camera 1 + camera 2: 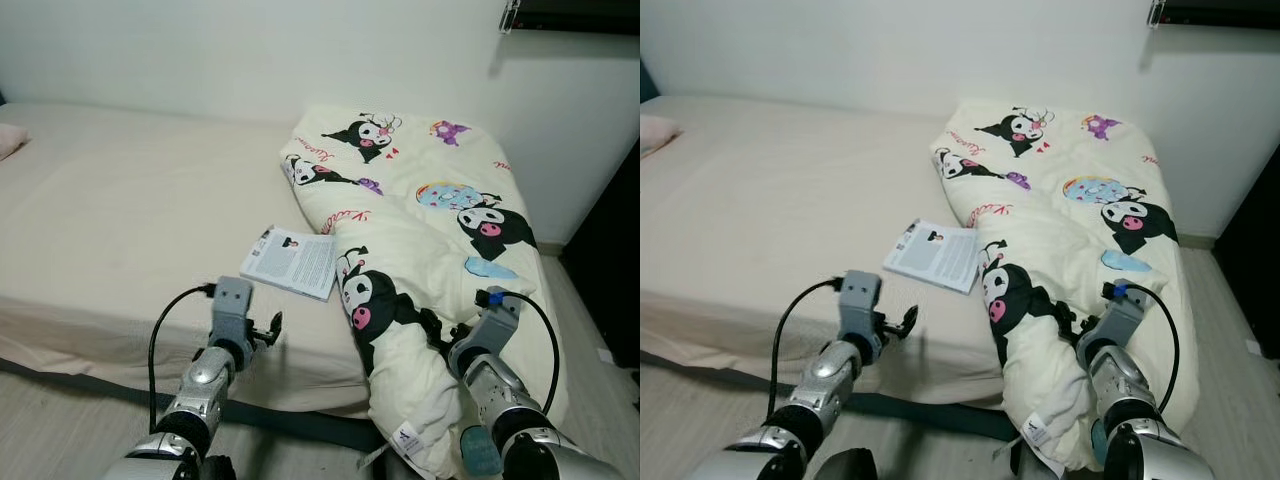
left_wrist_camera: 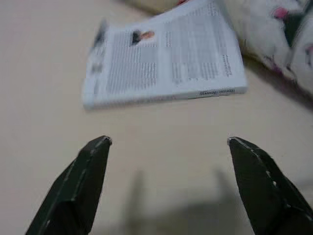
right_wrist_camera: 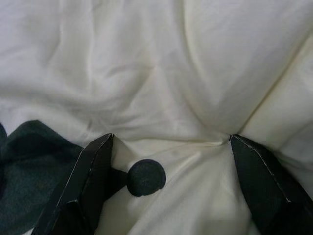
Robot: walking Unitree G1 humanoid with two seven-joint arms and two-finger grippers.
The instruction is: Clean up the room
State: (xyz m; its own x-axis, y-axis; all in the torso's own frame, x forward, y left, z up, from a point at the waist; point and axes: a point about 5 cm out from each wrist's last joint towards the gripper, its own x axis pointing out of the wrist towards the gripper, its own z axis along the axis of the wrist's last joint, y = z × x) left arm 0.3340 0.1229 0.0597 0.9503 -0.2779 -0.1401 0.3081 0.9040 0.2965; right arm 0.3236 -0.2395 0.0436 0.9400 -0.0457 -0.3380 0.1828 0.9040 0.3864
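A wide bed [image 1: 120, 190] with a plain cream sheet is filling most of the scene, running along a pale wall, its near edge facing the robot.

A bulky cream comforter [image 1: 420, 240] printed with black-and-pink cartoon characters is lying bunched along the bed's right side, from the far right corner down to the near edge, where its lower end is spilling over toward the floor. It is looking unfolded and rumpled, so the tidying seems to be at an early stage.

A closed booklet [image 1: 292, 262], white with columns of small print and a small photo, is lying flat on the sheet near the middle of the bed, its right side touching or slightly tucked under the comforter's edge. It is not yet picked up.

The left gripper [image 1: 268, 330] is hovering just above the near edge of the bed, pointing toward the booklet, jaws spread wide and holding nothing. In the left wrist view the booklet is sitting just beyond the fingertips [image 2: 100, 147].

The right gripper [image 3: 171, 142] is pressing against the comforter's lower end at the near right of the bed, jaws wide with cloth bulging between them, not yet pinching it.

Judging from this, both the booklet and the comforter are remaining to be dealt with.
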